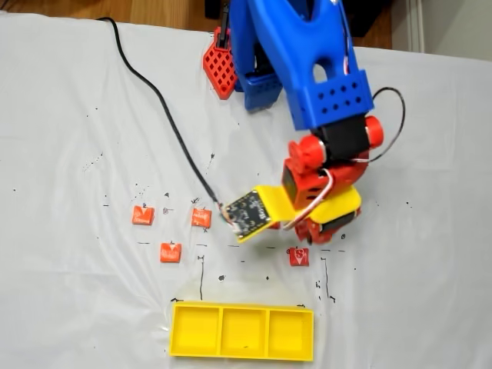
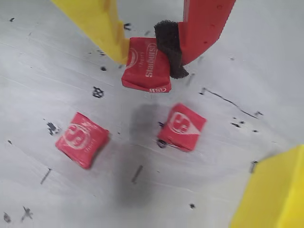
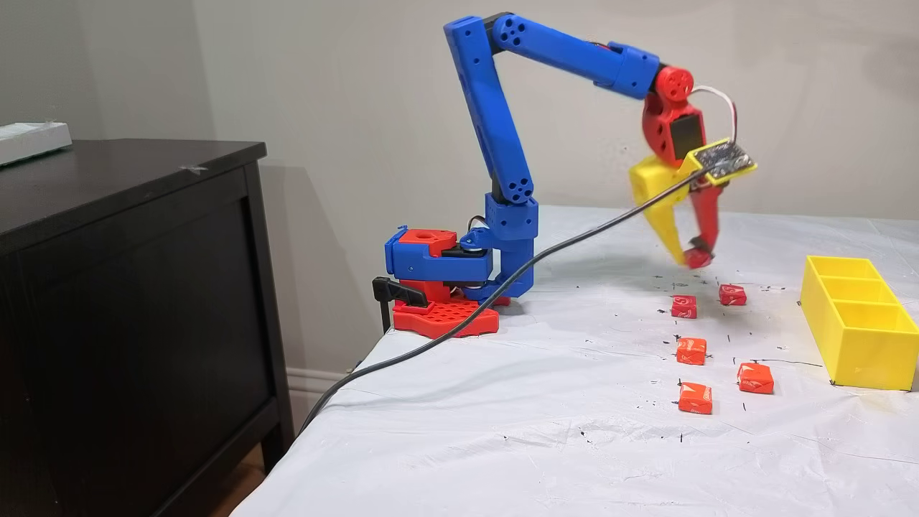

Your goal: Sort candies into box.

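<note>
Clamped between the gripper [image 2: 151, 57] fingers, one candy [image 2: 146, 65] hangs lifted off the cloth. Its target, the box [image 3: 854, 337], lies ahead of and below the hand, compartments empty.

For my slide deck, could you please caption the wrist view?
Claw shut on one candy, lifted above two more candies on the white cloth, box corner at lower right.

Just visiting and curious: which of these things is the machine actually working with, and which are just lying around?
Part of the job:
- held candy in the pincer
- five loose candies, e.g.
- yellow box, empty

Just there:
- black cable
- dark cabinet
- white cloth
</note>
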### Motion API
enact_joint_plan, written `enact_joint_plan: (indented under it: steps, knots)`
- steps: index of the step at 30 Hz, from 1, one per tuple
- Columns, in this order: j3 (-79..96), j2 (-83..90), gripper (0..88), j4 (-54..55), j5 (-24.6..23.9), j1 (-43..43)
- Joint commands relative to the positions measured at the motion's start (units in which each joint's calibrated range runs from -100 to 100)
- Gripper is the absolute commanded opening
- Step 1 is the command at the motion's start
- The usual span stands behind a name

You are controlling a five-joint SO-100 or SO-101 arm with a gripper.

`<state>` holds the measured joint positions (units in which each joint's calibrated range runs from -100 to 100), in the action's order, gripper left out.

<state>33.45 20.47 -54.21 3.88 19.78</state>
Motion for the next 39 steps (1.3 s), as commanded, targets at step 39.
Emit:
enact_joint_plan:
  steps: [39]
  knots:
    - [-21.02, -15.05, 0.2, 23.22, -4.35, -9.09]
